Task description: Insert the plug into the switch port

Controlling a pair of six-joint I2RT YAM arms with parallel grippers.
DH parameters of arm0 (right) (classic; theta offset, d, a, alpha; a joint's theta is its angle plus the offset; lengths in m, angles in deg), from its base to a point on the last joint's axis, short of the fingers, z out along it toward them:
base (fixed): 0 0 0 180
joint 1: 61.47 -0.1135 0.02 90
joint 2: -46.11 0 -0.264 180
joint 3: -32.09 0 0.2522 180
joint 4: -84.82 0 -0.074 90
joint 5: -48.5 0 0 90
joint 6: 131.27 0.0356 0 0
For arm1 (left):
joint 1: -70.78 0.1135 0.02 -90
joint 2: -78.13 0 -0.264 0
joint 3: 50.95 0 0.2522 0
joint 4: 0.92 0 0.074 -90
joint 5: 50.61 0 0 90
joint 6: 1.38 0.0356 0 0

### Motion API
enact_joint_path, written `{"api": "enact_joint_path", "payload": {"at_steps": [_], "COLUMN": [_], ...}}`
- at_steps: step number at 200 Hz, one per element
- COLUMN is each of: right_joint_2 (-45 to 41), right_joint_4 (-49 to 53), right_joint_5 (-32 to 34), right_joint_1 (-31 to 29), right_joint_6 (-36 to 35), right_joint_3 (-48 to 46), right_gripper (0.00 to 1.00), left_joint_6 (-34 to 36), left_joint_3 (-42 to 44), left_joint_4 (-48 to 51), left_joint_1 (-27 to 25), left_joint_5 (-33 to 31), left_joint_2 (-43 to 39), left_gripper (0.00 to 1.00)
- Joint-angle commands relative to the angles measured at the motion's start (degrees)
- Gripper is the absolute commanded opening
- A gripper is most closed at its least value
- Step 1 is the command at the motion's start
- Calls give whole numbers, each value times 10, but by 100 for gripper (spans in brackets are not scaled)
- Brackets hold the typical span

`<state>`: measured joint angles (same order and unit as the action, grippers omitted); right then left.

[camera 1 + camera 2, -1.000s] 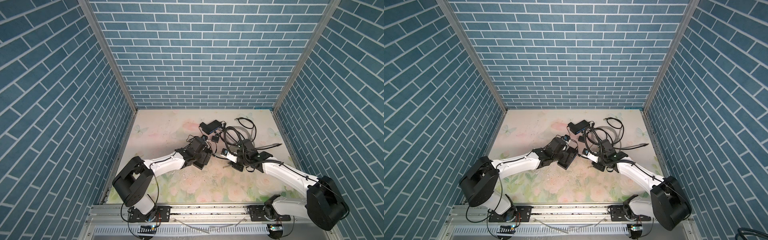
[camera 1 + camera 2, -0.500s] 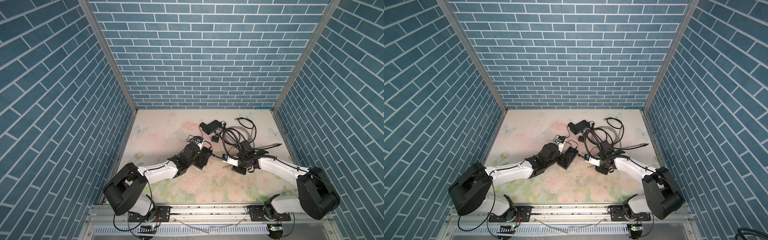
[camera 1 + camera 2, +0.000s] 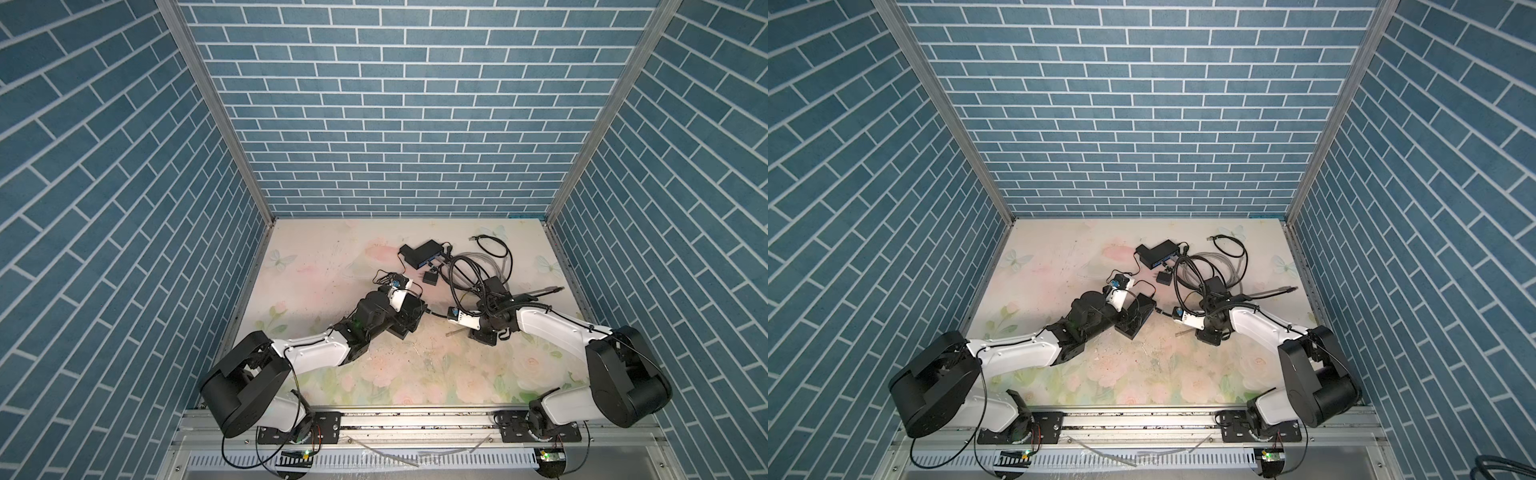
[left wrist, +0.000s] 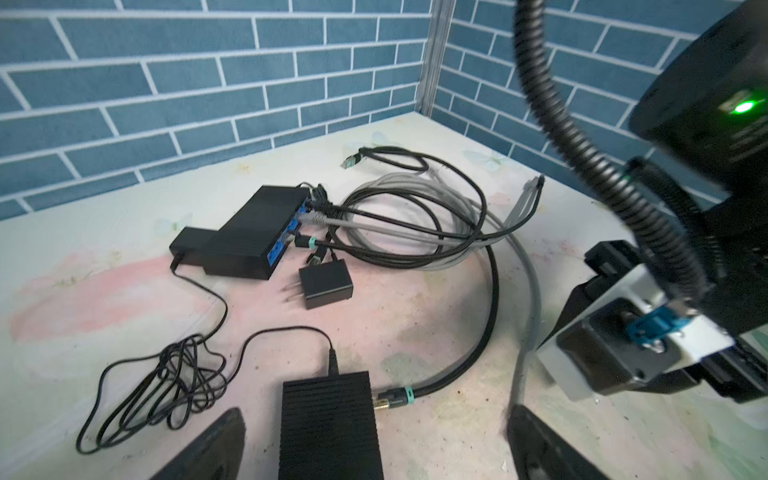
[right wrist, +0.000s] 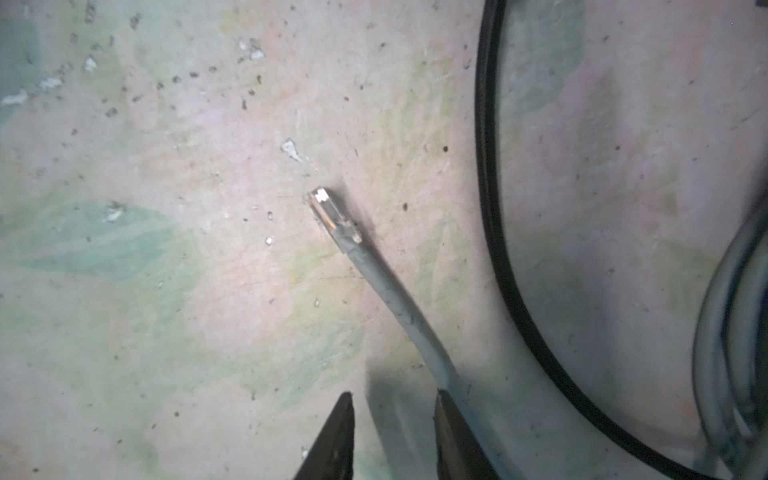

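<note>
- Progress: early. The clear-tipped plug (image 5: 332, 218) on the thin grey cable (image 5: 395, 307) lies loose on the worn floral tabletop (image 5: 166, 291), at the centre of the right wrist view. It is not gripped and not in any port.
- State, right gripper (image 5: 395, 395): jaws part-way apart at bottom centre of that view, with bare table between the tips. The grey cable runs against one finger (image 5: 449, 436). It reads as beside the finger, not clamped.
- State, left gripper (image 4: 376, 413): jaws spread wide along the bottom edge of the left wrist view, straddling a black ribbed box (image 4: 328, 432) with gaps on both sides. It holds nothing.
- The black rectangular switch with blue ports (image 4: 249, 237) sits centre-left in the left wrist view, well apart from the plug. Some ports carry cables and a few look free.
- Left to do, my read: grab the cable just behind the plug, carry it to a free port, align, push home. I can't tell whether the target is that switch or the ribbed box.
- View gaps:
  - Only the right wrist view gives the plug's orientation, and neither box shows in it.
  - In a top view the plug is just a pale sliver (image 3: 453, 332), lower centre-right by the right arm.
  - Only the left wrist view shows the port faces, and the plug doesn't show in it.
</note>
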<state>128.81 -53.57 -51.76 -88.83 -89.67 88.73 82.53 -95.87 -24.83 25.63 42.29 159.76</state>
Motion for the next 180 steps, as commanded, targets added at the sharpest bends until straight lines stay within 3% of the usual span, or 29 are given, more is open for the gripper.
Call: {"api": "enact_joint_path", "payload": {"at_steps": [1,122,180], "right_joint_2": [13,76,83], "right_joint_4": [7,31,13], "right_joint_5": [-2,-13,-29], "right_joint_1": [8,33,38], "right_joint_6": [-42,-107,-108], "right_joint_3": [29,74,61], "right_gripper": [34,31,28], "left_joint_6": [32,39,89], "left_joint_3": [9,-109,-66], "left_joint_4": [-43,200,153], "left_joint_1": [2,1,-6], "left_joint_5": [13,-2,-14], "left_joint_2": [10,57,49], "left_gripper": [99,100,99]}}
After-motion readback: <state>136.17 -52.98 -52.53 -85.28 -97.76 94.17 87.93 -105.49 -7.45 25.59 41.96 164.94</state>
